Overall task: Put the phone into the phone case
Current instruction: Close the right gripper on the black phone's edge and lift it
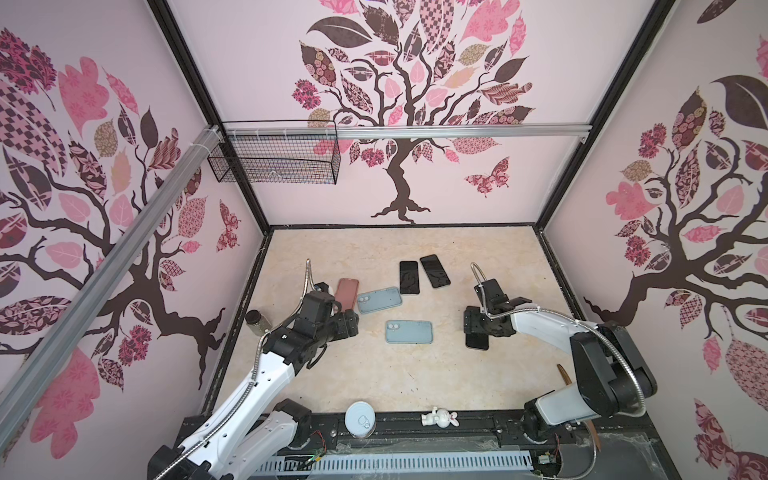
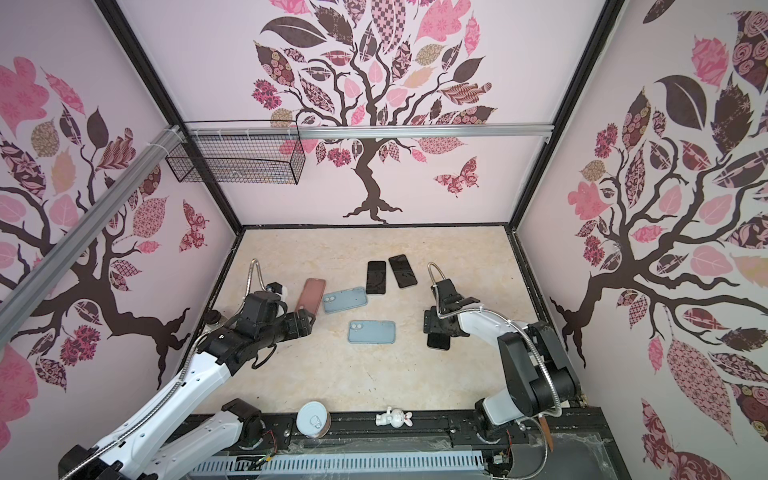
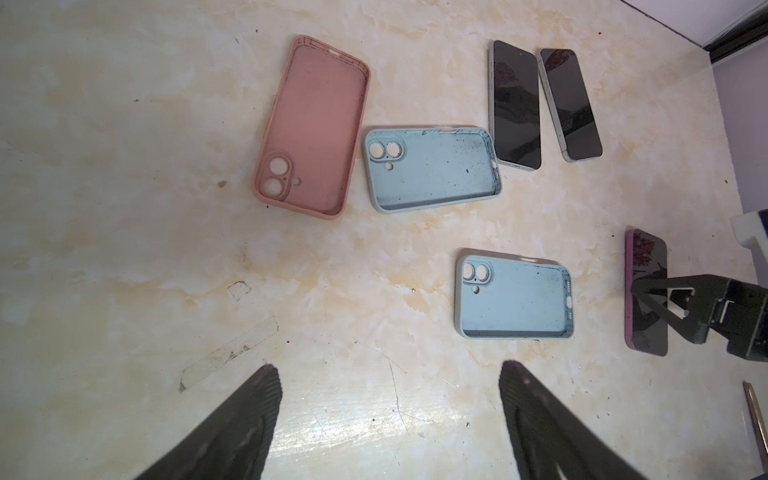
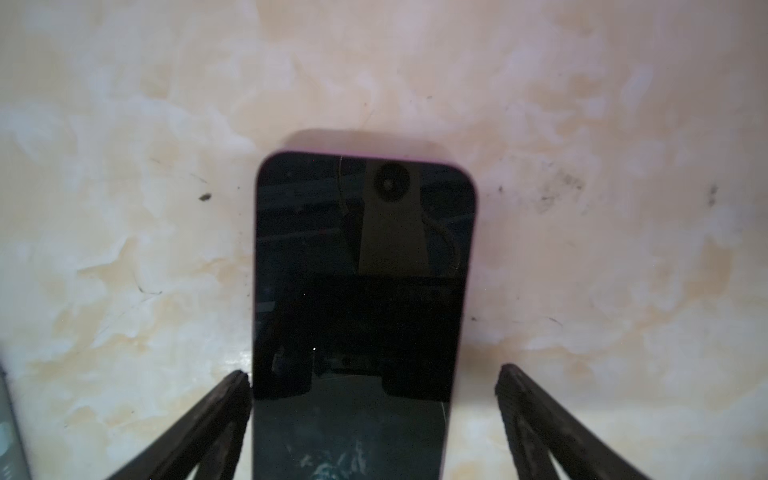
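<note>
A dark phone with a purple rim (image 4: 361, 257) lies flat on the marble table, screen up. My right gripper (image 4: 374, 376) is open and straddles its middle; one finger (image 4: 232, 399) is right at the phone's edge and the other stands clear of it. In both top views that phone (image 1: 477, 341) pokes out from under the right gripper (image 1: 473, 326). Two light blue phone cases (image 1: 409, 331) (image 1: 379, 299) and a pink case (image 1: 347, 293) lie open side up. My left gripper (image 3: 388, 374) is open over bare table, left of the nearer blue case (image 3: 515, 299).
Two more black phones (image 1: 409, 277) (image 1: 435, 271) lie side by side behind the cases. A tin can (image 1: 360, 419) and a white rabbit figurine (image 1: 439, 417) stand at the front edge, and a small jar (image 1: 258, 321) stands by the left wall. A wire basket (image 1: 274, 158) hangs high at the back left.
</note>
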You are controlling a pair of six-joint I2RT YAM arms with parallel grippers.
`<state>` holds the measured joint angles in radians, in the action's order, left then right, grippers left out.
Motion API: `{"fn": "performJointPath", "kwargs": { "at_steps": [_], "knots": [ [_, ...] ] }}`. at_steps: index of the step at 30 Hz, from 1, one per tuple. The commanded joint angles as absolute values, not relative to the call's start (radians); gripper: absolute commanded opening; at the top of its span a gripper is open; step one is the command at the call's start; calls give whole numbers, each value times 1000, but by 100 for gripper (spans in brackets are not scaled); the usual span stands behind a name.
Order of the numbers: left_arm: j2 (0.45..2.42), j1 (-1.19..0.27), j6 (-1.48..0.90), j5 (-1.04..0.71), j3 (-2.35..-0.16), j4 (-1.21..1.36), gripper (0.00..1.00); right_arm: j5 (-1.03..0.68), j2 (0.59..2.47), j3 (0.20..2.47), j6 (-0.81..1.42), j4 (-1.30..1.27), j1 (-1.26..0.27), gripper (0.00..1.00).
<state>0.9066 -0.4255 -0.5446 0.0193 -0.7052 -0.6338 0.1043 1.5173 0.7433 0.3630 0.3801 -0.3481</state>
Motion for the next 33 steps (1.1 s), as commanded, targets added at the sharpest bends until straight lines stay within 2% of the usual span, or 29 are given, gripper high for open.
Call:
{"fn": "performJointPath", "kwargs": {
  "at_steps": [1, 8, 12, 22, 33],
  "knots": [
    [896, -422, -529, 32, -730, -648, 86, 130, 1560, 773, 373, 417, -373, 94],
    [870, -422, -523, 42, -736, -660, 86, 159, 1582, 780, 387, 431, -388, 85],
    [859, -422, -524, 45, -732, -660, 86, 199, 1614, 802, 375, 466, -400, 84],
    [863, -422, -520, 27, -719, -653, 86, 174, 1654, 821, 368, 471, -409, 77],
    [874, -422, -514, -8, -718, -644, 86, 143, 1528, 790, 352, 410, -409, 60]
  ]
}}
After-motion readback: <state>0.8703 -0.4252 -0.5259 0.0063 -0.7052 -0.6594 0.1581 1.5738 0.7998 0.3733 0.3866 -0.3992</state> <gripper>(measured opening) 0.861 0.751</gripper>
